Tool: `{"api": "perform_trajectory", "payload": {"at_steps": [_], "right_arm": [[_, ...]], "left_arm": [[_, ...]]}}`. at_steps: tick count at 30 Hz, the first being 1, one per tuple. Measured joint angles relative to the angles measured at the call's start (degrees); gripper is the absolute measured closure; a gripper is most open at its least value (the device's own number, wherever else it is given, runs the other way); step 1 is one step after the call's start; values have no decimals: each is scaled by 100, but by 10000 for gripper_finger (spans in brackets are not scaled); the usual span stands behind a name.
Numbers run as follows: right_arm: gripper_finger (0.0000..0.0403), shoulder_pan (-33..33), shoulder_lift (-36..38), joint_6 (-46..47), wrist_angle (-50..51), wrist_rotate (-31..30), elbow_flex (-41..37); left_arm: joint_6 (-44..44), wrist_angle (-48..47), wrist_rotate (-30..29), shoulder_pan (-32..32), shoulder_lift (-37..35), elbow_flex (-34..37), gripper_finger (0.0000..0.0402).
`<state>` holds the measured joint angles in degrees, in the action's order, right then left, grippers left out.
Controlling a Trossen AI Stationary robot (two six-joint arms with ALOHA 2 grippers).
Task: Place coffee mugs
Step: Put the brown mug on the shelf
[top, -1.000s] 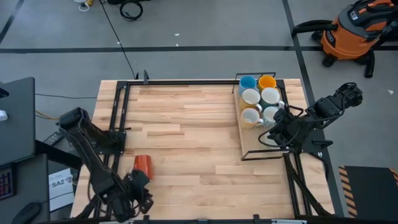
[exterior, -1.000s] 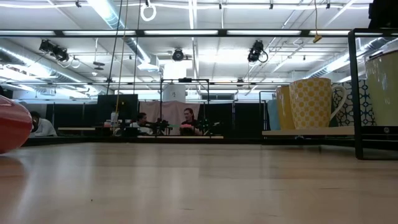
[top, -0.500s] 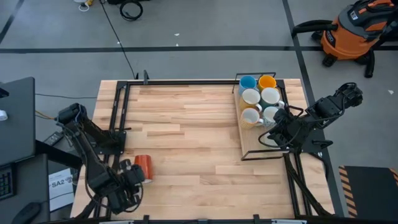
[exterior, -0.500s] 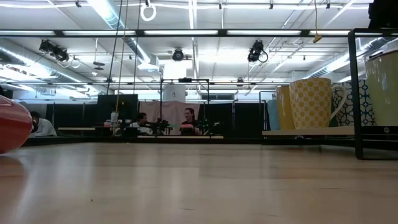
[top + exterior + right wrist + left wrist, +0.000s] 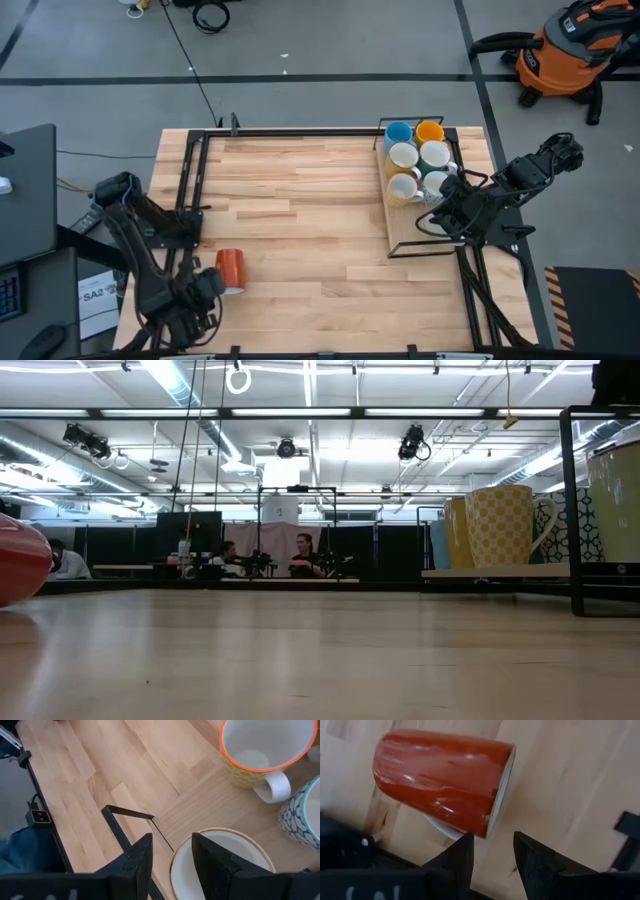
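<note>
A red-orange mug (image 5: pixel 230 270) lies on its side on the table near the left front, its open rim (image 5: pixel 502 790) toward the table's front; the low view shows it too (image 5: pixel 20 560). My left gripper (image 5: pixel 492 845) points down just left of its rim, open, with bare wood between the fingers. Several mugs stand upright on a wooden tray (image 5: pixel 410 225) at the right: light blue (image 5: pixel 398 132), orange-yellow (image 5: pixel 430 131), white ones and a yellow-patterned one (image 5: pixel 265 750). My right gripper (image 5: pixel 172 852) hangs open over a cream mug (image 5: pixel 220 865) on that tray.
A black wire frame (image 5: pixel 300 132) runs along the table's far and left edges and around the tray. The broad middle of the wooden table (image 5: pixel 310 220) is bare. A blue-patterned mug (image 5: pixel 305 815) stands beside the cream one. People sit far behind the table (image 5: pixel 300 555).
My left gripper has swung toward the table's left edge, just left of the red-orange mug, and has rolled about its wrist. The mug lies where it was. My right arm has kept still.
</note>
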<state>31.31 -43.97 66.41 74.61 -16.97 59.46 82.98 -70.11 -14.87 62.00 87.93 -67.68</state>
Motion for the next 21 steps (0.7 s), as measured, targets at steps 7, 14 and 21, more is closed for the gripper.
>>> {"api": "perform_trajectory", "payload": {"at_steps": [7, 14, 21], "right_arm": [[261, 2, 0, -14, -209, 4, 0], [261, 2, 0, -52, -302, 9, 0], [261, 1, 0, -59, -302, 11, 0]], "left_arm": [[241, -25, 205, 1, 469, 4, 257], [682, -290, 206, -7, 685, 7, 257], [1095, -396, 143, -10, 775, 7, 257]]}}
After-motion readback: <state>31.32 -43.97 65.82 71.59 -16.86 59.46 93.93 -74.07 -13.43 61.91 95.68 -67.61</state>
